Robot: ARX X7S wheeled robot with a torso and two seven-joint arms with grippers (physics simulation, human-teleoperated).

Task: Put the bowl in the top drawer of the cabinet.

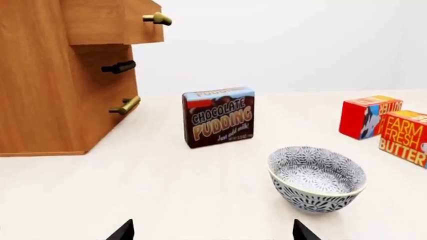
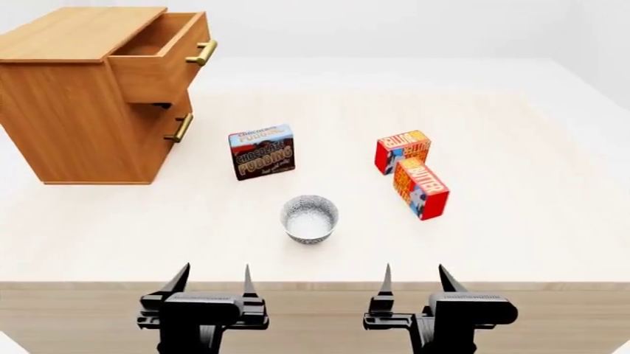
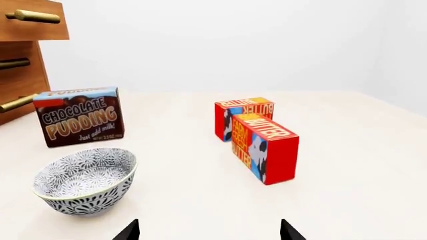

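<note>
Nearest the viewer, at the front edge of the pale bench, 2 black pincers hang side by side. The left pincer and the right pincer both have their fingers spread apart, and neither holds anything.

Just beyond them, roughly midway between the 2 arms, the bowl sits upright on the bench (speckled grey and white outside, pale inside). Nothing touches it.

Farther back and slightly left of the bowl stands a chocolate pudding box, upright, its label facing the robot. To the right, at about the same depth, are 2 red and yellow butter boxes: the nearer butter box and the farther butter box, which stand just beside each other, apparently touching.

Farthest away, at the back left, is the light-brown wooden cabinet. Its top drawer is pulled out, with a brass bar handle on its front. The lower drawer beneath it is closed and carries a similar handle.
</note>
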